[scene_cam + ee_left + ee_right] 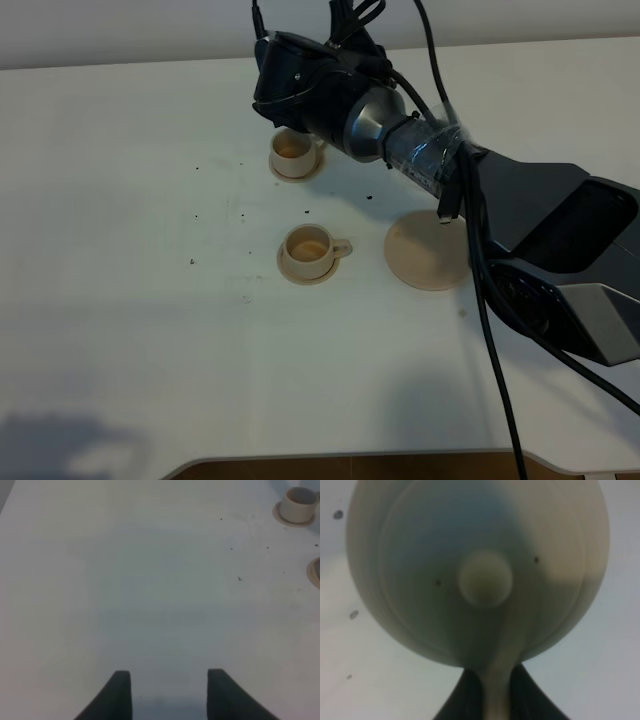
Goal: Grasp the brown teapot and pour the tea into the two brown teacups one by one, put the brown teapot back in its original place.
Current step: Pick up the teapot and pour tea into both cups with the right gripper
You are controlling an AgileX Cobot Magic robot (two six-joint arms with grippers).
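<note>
Brown teapot (480,575): off its round saucer disc (428,250), carried in the air. The right wrist view looks straight onto its knobbed lid. In the high view the arm hides it.
Right gripper (495,700): jaws pinched onto the teapot's loop handle, which runs up between them.
Far teacup (293,152): on its small saucer, beyond the disc and to its left in the high view. The wrist housing sits directly over its far rim, and amber liquid shows inside.
Near teacup (310,248): on its saucer just left of the disc, level with it, handle turned toward the disc. It holds tea.
Disc: bare, partly under the right forearm.
Left gripper (169,692): jaws spread and holding nothing, high over bare table (120,300), well away from the disc. Its camera catches one cup at the edge.
Step in hand: probably pouring into the far teacup or finishing there. How full that cup is I cannot tell, since the housing covers part of it.
Doing it well: keep the spout over the cup's mouth and tilt slowly. Level the pot before moving off so nothing drips. Travel back high enough to clear the near teacup, then set the pot down centred on the disc before releasing.
</note>
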